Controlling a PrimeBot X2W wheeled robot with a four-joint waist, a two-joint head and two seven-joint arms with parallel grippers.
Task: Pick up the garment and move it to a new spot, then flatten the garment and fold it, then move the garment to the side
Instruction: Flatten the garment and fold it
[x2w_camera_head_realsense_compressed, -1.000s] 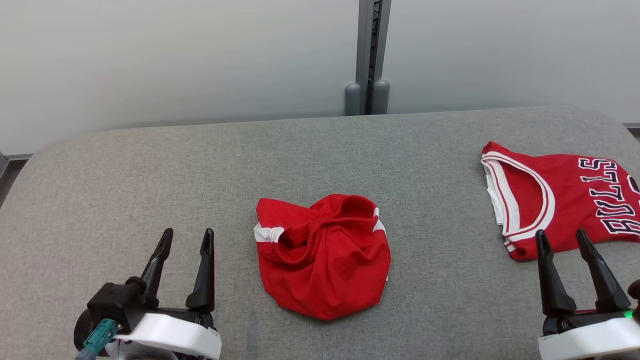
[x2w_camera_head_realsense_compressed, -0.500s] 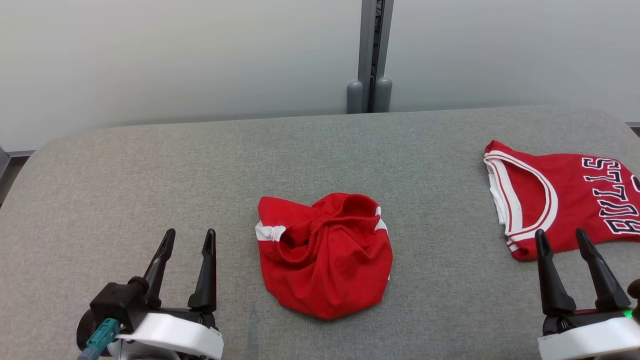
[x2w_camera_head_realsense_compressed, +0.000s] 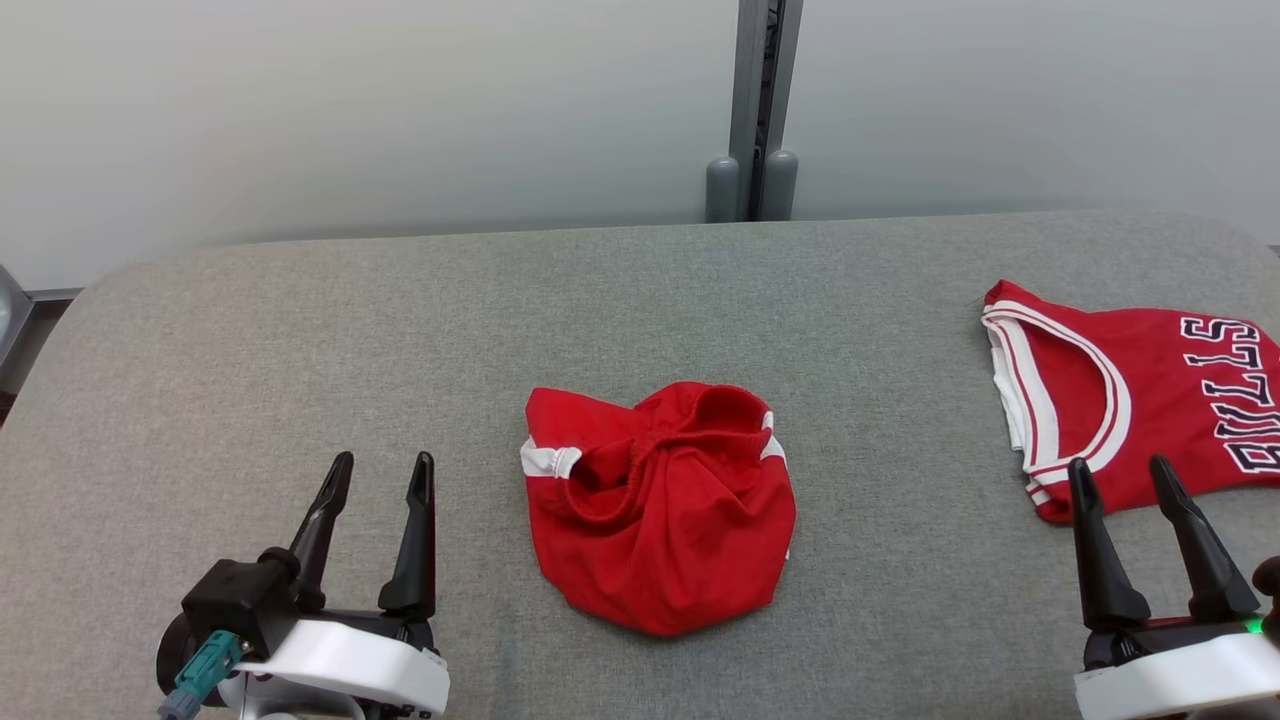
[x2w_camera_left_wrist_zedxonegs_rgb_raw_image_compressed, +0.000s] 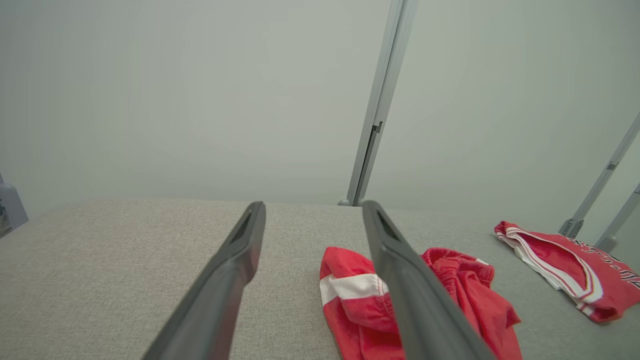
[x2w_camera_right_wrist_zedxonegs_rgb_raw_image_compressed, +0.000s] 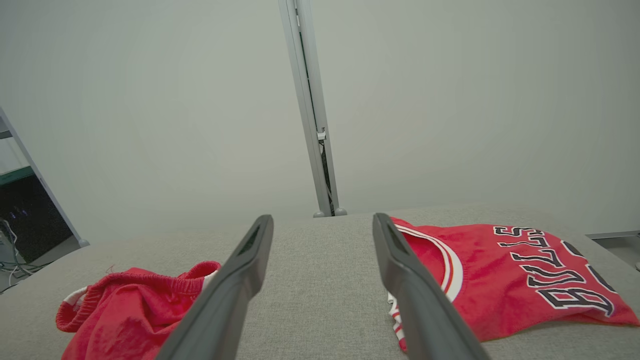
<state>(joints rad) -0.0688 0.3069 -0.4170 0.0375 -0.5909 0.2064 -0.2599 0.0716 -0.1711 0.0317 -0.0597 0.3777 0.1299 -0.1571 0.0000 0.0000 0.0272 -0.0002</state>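
The garment (x2w_camera_head_realsense_compressed: 660, 520) is a crumpled red piece with white trim and an elastic waistband, lying in a heap at the middle of the grey padded table (x2w_camera_head_realsense_compressed: 300, 330). My left gripper (x2w_camera_head_realsense_compressed: 384, 460) stands open to its left, apart from it and holding nothing. In the left wrist view the garment (x2w_camera_left_wrist_zedxonegs_rgb_raw_image_compressed: 350, 320) lies just right of and partly behind the left gripper's (x2w_camera_left_wrist_zedxonegs_rgb_raw_image_compressed: 314, 205) right finger. My right gripper (x2w_camera_head_realsense_compressed: 1118, 465) is open at the lower right, well clear of the garment (x2w_camera_right_wrist_zedxonegs_rgb_raw_image_compressed: 135, 310), which lies left of the right gripper (x2w_camera_right_wrist_zedxonegs_rgb_raw_image_compressed: 322, 217) in its wrist view.
A folded red jersey (x2w_camera_head_realsense_compressed: 1150, 400) with white trim and "BULLS" lettering lies at the table's right side, just beyond my right gripper; it also shows as the jersey (x2w_camera_left_wrist_zedxonegs_rgb_raw_image_compressed: 565, 260) and jersey (x2w_camera_right_wrist_zedxonegs_rgb_raw_image_compressed: 500, 270). A pale wall with a grey post (x2w_camera_head_realsense_compressed: 762, 110) stands behind the table.
The head view has shifted a little, so everything sits slightly further right in it. The garment, the jersey and both grippers have kept their places.
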